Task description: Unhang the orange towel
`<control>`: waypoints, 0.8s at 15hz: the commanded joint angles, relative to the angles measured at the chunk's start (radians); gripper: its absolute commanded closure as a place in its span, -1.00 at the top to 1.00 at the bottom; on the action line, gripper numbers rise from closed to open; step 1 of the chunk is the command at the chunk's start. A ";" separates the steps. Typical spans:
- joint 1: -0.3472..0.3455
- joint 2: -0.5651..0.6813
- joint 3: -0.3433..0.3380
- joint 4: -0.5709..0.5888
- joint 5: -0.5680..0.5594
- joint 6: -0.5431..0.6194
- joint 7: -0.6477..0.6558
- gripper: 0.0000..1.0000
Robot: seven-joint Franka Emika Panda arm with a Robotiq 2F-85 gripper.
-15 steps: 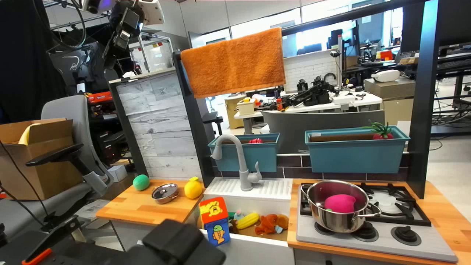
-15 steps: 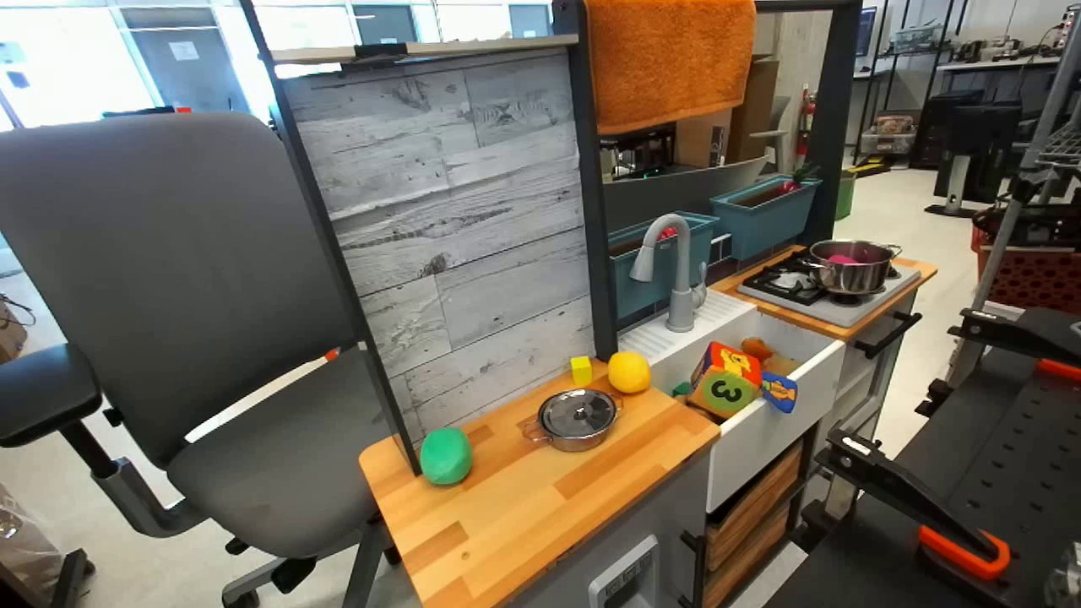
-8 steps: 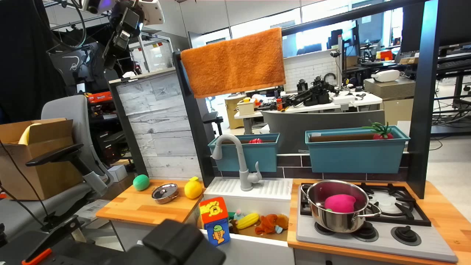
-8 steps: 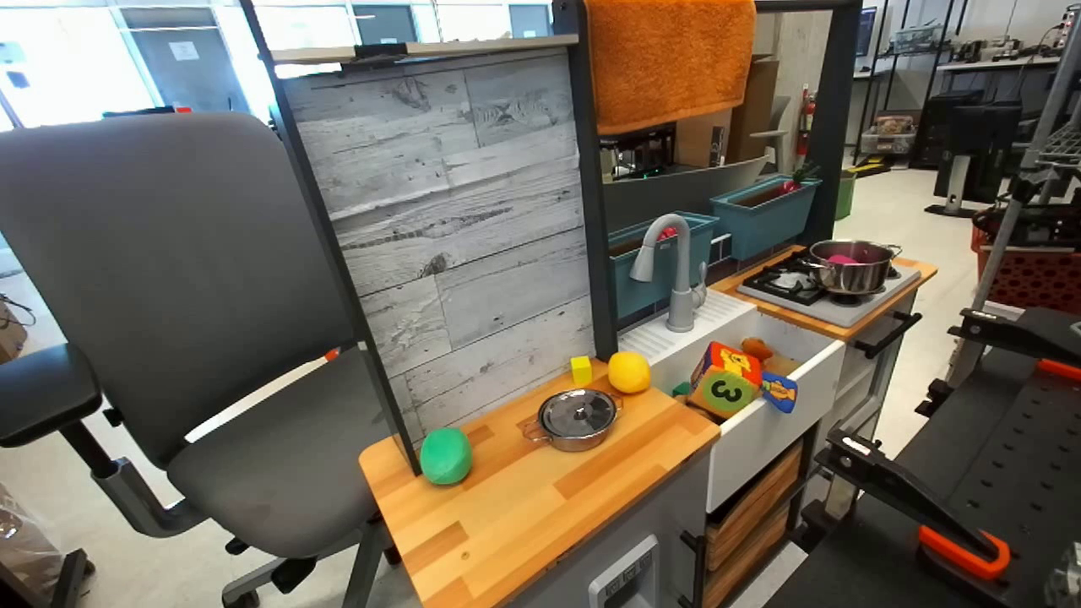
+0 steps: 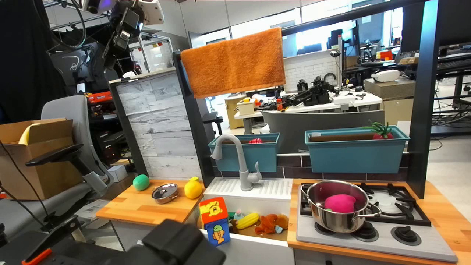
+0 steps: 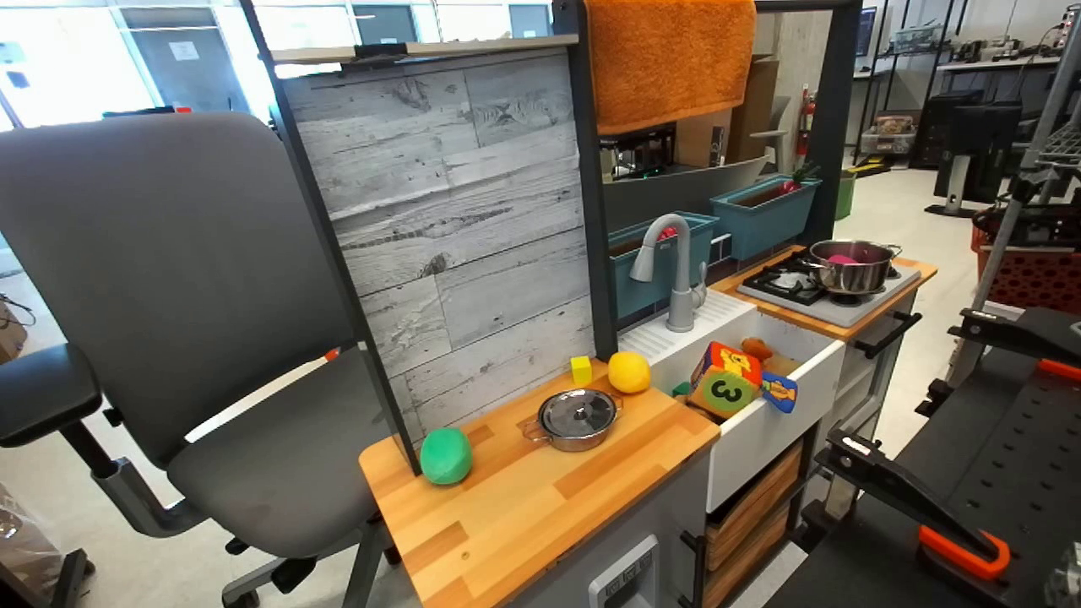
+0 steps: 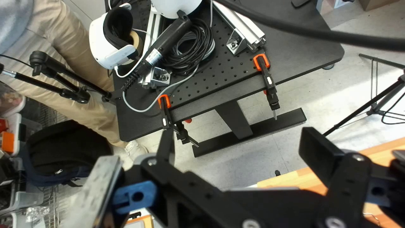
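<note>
The orange towel (image 5: 234,63) hangs folded over the black bar (image 5: 349,15) at the top of the toy kitchen frame, near its left post. It also shows in an exterior view (image 6: 671,63), its top cut off by the frame edge. It is not in the wrist view. My gripper (image 7: 239,144) is open and empty in the wrist view, its fingers (image 7: 319,152) wide apart over floor and a counter edge. The dark end of my arm (image 5: 123,35) shows at the upper left in an exterior view, apart from the towel; its fingertips are hard to make out there.
Below the towel are a grey faucet (image 5: 241,158), teal planters (image 5: 355,154) and a sink with toys. A steel pot (image 5: 336,206) stands on the stove. A lidded pan (image 6: 578,418) and toy fruits sit on the counter. A black table (image 7: 221,69) with clamps (image 7: 267,79) and a person show in the wrist view.
</note>
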 commanded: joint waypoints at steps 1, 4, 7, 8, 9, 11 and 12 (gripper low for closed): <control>0.000 0.000 0.000 0.000 0.000 0.000 0.000 1.00; 0.000 0.000 0.000 0.000 0.000 0.000 0.000 1.00; 0.000 0.000 0.000 0.000 0.000 0.000 0.000 1.00; 0.000 0.000 0.000 0.000 0.000 0.000 0.000 1.00; -0.006 -0.018 0.000 -0.017 0.046 0.087 0.053 1.00; -0.018 -0.027 0.006 -0.031 0.102 0.204 0.098 1.00; -0.021 -0.031 0.006 -0.041 0.124 0.262 0.116 1.00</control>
